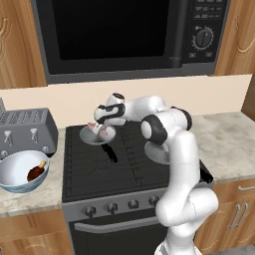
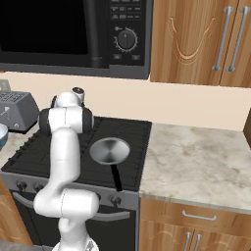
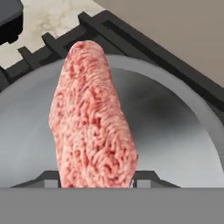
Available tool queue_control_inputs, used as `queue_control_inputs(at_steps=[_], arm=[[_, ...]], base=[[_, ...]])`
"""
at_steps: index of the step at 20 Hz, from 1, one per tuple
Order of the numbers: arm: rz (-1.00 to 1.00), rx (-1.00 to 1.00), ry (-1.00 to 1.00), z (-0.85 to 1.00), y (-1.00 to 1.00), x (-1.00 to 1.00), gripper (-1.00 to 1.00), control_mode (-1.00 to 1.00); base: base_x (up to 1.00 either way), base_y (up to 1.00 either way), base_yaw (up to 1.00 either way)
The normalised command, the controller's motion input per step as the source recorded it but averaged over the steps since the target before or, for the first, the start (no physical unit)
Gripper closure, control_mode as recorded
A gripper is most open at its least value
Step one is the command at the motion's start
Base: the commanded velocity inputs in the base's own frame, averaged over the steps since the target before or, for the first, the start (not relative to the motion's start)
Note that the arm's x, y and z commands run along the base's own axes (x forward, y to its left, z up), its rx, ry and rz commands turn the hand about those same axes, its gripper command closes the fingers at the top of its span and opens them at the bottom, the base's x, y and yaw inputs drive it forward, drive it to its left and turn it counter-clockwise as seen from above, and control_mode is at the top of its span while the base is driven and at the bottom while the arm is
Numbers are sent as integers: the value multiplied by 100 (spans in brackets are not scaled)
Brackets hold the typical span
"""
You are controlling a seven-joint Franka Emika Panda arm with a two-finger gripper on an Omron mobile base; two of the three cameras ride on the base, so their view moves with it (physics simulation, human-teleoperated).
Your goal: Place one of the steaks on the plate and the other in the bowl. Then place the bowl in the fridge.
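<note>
A pale pink steak (image 1: 103, 131) (image 3: 92, 122) lies in a silver pan (image 1: 88, 138) (image 3: 175, 127) on the stove's back left burner. My gripper (image 1: 101, 128) (image 3: 96, 179) reaches down into that pan, and its two fingertips press against the steak's sides. The dark reddish-brown steak (image 1: 36, 172) rests inside the white bowl (image 1: 10, 167) (image 2: 1, 135) on the counter left of the stove. The plate and the fridge are out of view.
A second silver pan (image 1: 158, 152) (image 2: 110, 149) with a black handle sits on the stove's right side. A grey toaster (image 1: 25, 130) (image 2: 17, 110) stands behind the bowl. The black microwave (image 1: 124, 35) hangs above. Marble counter (image 2: 196, 162) stretches to the right.
</note>
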Motion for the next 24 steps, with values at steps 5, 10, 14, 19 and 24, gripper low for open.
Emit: queue_control_inputs(at_steps=[5,10,14,19,24], arm=[[0,22,-39,51,-42,-61,100,-100],[0,26,-33,32,-71,-70,100,-100],[0,29,-29,63,-95,-79,100,-100],[0,17,-16,57,-65,-98,100,-100],[1,0,-3,78,-32,-91,100,-100]], base=[[0,0,0],[0,0,0],[0,0,0],[0,0,0],[0,0,0]])
